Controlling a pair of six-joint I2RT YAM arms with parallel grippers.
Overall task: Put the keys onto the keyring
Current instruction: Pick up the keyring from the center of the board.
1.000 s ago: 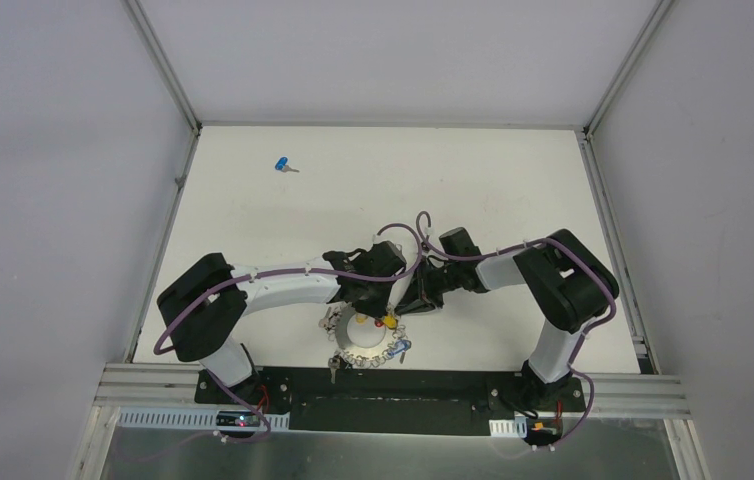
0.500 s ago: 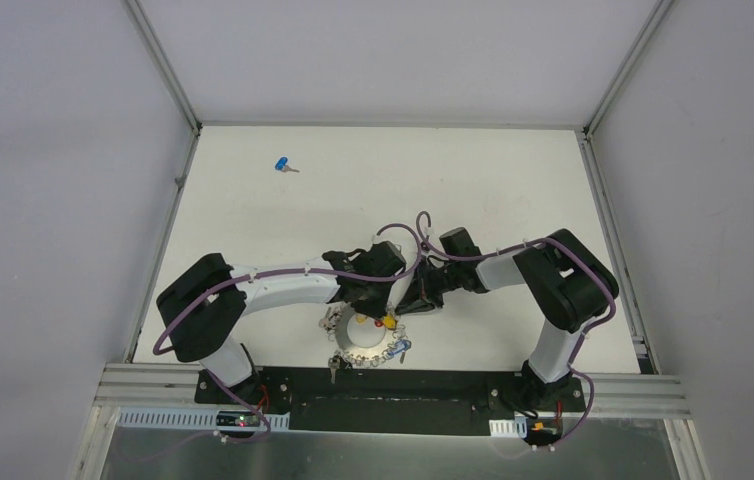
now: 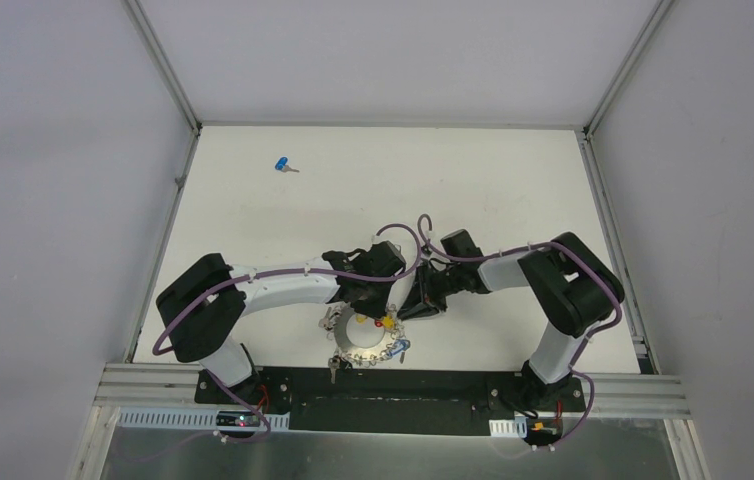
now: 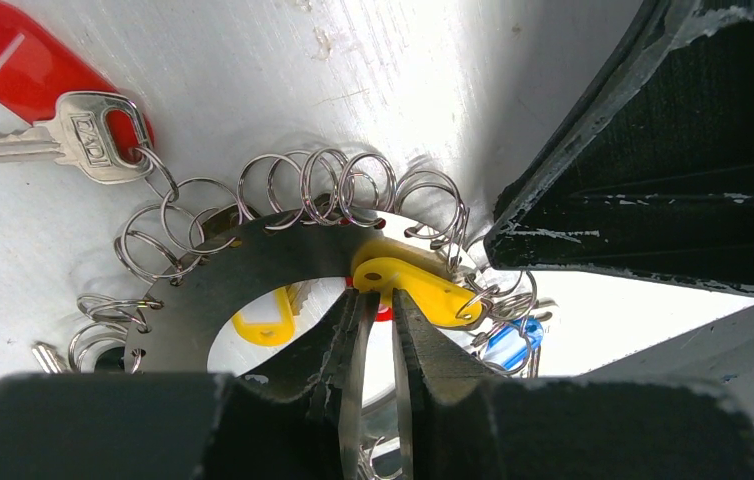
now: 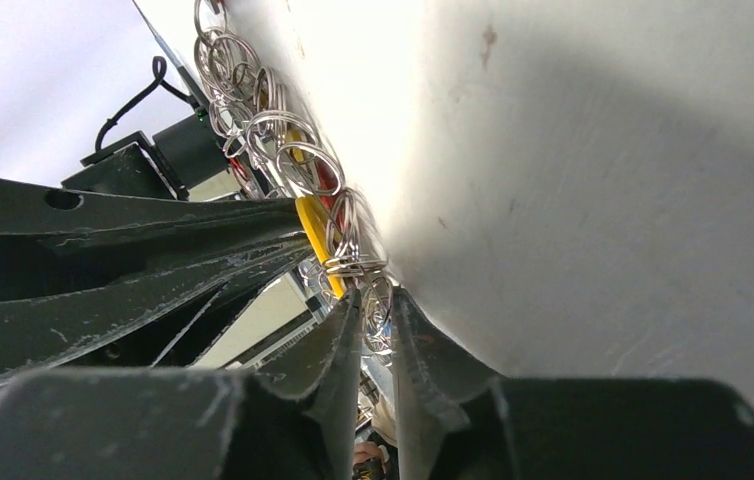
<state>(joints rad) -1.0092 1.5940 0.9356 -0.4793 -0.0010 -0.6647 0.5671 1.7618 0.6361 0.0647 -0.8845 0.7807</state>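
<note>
The grey keyring (image 3: 361,353) (image 4: 253,265), fringed with wire loops and small keys, lies near the table's front edge. A yellow-headed key (image 4: 418,290) (image 5: 310,230) rests on its rim. My left gripper (image 3: 371,300) (image 4: 378,295) stands over the ring's hole with its tips at the inner edge under the yellow head, shut to a thin slit with nothing clamped. My right gripper (image 3: 415,308) (image 5: 375,295) comes in from the right, nearly shut, with the yellow key's wire ring in its slit. A blue-headed key (image 3: 282,164) lies alone at the far left.
A red-tagged key (image 4: 13,60) and a blue tag (image 4: 513,340) hang on the ring's fringe. The right gripper's black finger (image 4: 653,150) crowds the ring's right side. Aluminium rails (image 3: 183,150) and grey walls border the table.
The right arm has shifted slightly to the right and toward the near edge. The left arm, the keyring and the blue key stay where they were.
</note>
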